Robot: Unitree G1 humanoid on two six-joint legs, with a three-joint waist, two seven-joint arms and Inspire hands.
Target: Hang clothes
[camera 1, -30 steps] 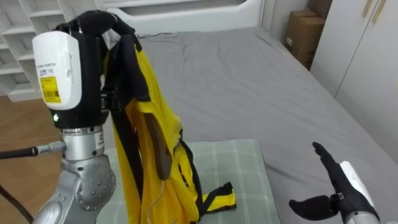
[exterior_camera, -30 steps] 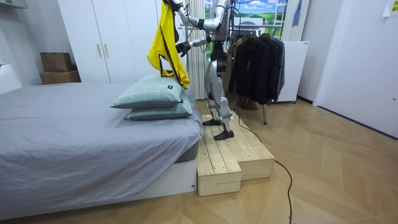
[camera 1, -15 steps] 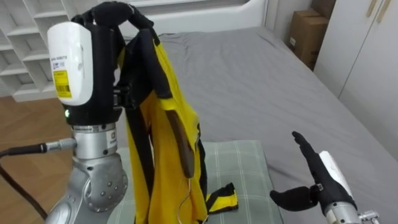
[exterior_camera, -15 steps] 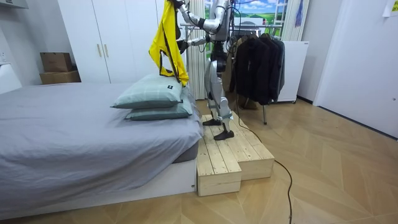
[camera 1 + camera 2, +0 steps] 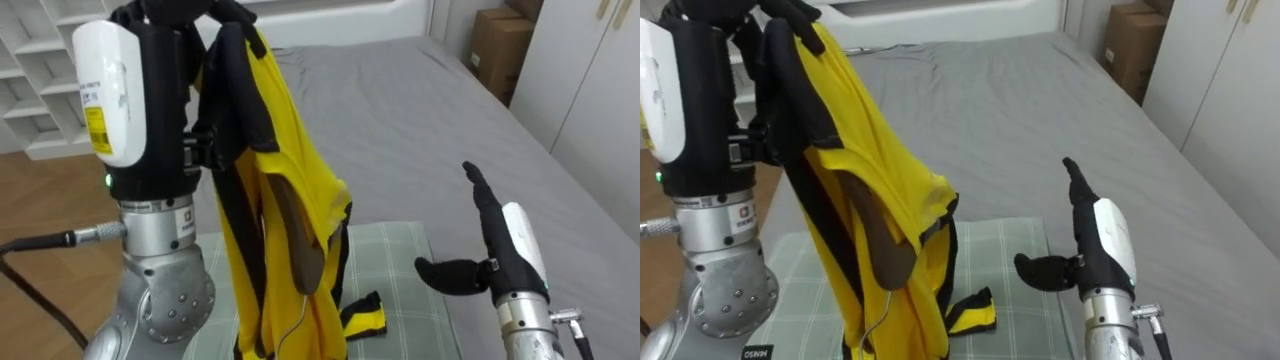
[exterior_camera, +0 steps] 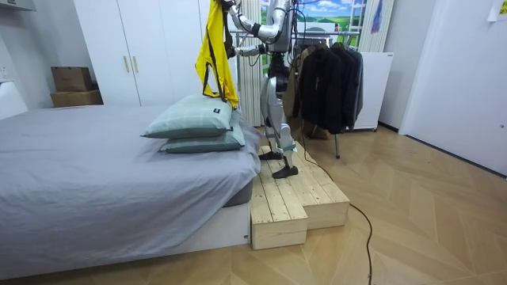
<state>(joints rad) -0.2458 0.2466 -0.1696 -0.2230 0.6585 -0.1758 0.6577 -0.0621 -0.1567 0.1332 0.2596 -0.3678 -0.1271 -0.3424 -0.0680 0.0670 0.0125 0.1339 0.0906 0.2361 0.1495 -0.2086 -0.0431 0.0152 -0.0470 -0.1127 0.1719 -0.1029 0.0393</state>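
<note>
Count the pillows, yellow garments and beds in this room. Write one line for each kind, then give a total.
Pillows: 2, an upper pillow on a lower pillow
Yellow garments: 1, the yellow garment held up by the left hand
Beds: 1, the bed
Total: 4
</note>
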